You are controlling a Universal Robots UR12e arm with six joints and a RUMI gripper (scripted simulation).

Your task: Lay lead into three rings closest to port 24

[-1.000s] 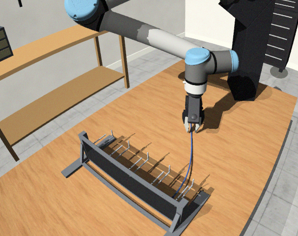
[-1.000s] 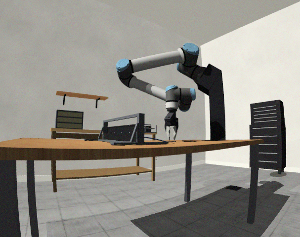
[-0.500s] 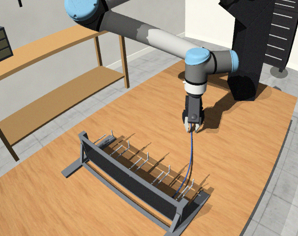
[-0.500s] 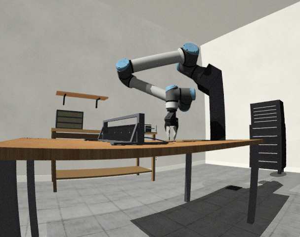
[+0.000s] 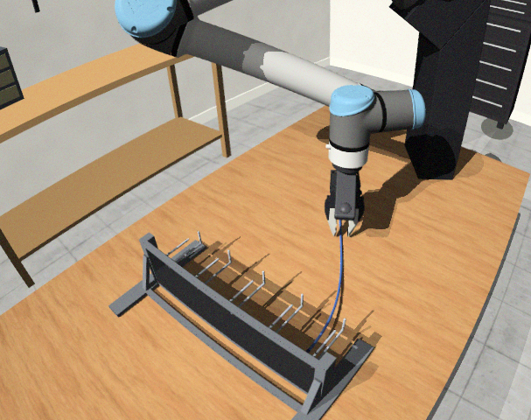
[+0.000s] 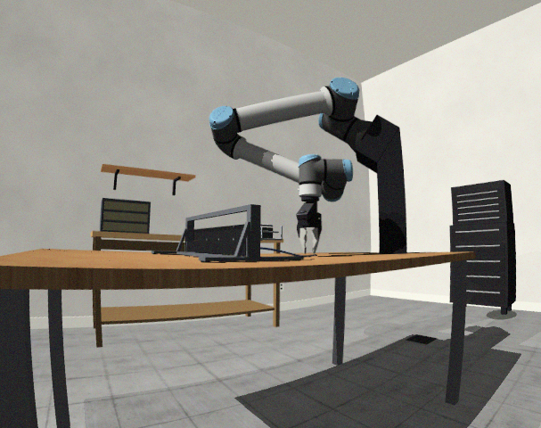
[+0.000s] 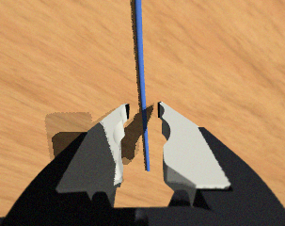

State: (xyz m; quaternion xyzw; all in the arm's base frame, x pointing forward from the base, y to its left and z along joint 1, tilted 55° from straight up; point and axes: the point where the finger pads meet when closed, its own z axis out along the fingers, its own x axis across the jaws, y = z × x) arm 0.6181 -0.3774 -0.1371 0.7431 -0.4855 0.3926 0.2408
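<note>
The blue lead runs from the port side of the rack, beside the ring at the right end, and curves away over the table. Its free end shows between the jaws in the wrist view, with its shadow close beside it. My gripper is partly open, low over the table, with a gap on each side of the lead. The three rings at the left end, one of them here, have no lead in them. The rack stands upright. The ports are hidden.
The rack's feet, one at the left and one at the right, stick out on the table. The arm's black column stands behind the gripper. A wooden bench is at the left.
</note>
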